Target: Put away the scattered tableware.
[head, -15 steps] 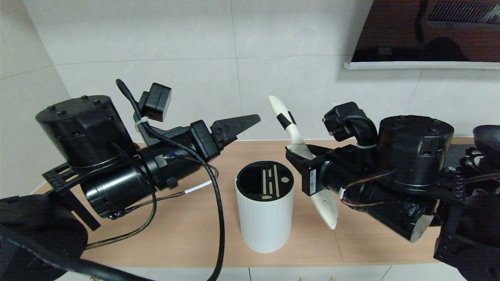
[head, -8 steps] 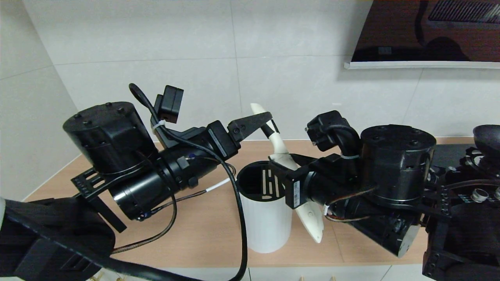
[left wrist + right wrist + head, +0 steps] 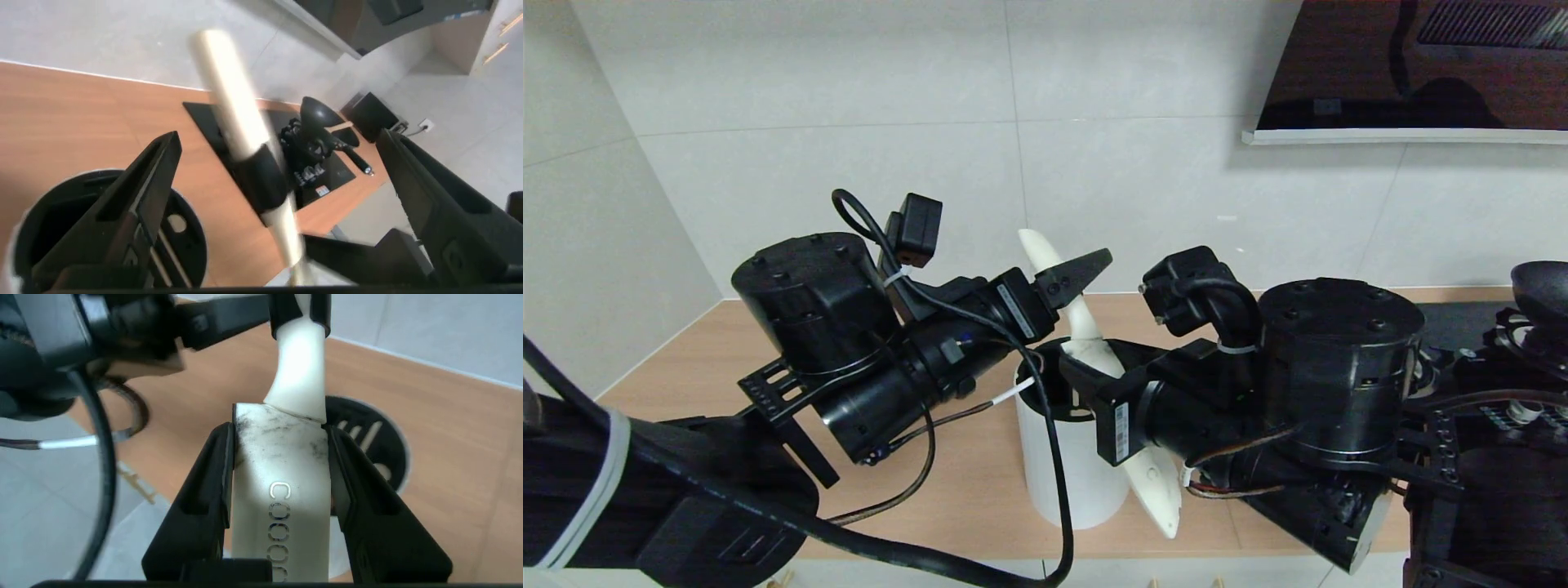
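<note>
A white knife [image 3: 1158, 486] with a black band on its handle is held tilted, handle end up, just above a white cylindrical holder [image 3: 1062, 465] with a slotted black top. My right gripper [image 3: 1098, 359] is shut on the knife's wide middle [image 3: 282, 482], fingers either side. My left gripper [image 3: 1082, 278] is open, its two fingers [image 3: 147, 196] standing apart on either side of the knife handle [image 3: 237, 131] without touching it. The holder's top [image 3: 372, 441] lies just under the knife. The lower knife end hangs in front of the holder's wall.
The holder stands on a wooden counter [image 3: 727, 343] against a tiled wall. A black hob with dark cookware [image 3: 1535, 286] sits at the counter's right end. A dark hood [image 3: 1421, 65] hangs upper right. The counter's front edge runs just before the holder.
My right gripper has carried the knife leftward to over the holder. My left arm has swung right, so its open fingers now straddle the knife's handle.
</note>
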Available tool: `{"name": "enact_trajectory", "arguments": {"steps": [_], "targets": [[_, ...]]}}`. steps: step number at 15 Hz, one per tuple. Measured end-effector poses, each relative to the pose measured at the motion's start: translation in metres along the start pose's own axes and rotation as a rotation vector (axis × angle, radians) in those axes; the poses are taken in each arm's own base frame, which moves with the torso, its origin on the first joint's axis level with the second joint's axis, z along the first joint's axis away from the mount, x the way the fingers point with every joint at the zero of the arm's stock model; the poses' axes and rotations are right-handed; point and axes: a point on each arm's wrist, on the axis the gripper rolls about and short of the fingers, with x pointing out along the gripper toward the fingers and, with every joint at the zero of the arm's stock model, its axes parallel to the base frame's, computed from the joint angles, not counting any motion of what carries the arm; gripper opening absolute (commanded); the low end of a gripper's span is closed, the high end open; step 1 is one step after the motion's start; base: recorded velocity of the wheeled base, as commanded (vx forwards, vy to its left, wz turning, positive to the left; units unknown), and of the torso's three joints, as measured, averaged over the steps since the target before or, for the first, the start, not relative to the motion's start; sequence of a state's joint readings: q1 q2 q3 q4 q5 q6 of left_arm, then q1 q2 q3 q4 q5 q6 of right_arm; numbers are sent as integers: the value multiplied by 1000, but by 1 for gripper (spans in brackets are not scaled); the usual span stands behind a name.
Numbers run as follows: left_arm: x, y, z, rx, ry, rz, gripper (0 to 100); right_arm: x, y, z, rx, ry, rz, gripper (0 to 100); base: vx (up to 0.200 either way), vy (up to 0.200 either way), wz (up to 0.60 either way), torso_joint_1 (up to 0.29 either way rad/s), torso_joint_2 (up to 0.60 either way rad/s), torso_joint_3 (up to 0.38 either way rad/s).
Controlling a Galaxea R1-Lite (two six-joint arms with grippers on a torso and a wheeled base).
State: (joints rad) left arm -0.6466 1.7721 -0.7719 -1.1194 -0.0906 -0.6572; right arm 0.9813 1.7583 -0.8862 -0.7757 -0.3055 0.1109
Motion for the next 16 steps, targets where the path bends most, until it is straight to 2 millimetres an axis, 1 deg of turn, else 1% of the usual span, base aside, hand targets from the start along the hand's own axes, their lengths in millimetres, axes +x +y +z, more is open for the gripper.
{"name": "enact_trajectory", "arguments": {"steps": [11, 12, 16], "targets": [[1, 2, -4, -4, 15, 3, 100, 1, -1, -1, 0, 1, -4, 0, 0, 0, 0, 0, 0, 0], [1, 1, -5, -4, 18, 2, 0, 1, -1, -1, 1, 1, -4, 0, 0, 0, 0, 0, 0, 0], [1, 1, -7, -5, 29, -4, 0, 1, -1, -1, 2, 0, -4, 0, 0, 0, 0, 0, 0, 0]]}}
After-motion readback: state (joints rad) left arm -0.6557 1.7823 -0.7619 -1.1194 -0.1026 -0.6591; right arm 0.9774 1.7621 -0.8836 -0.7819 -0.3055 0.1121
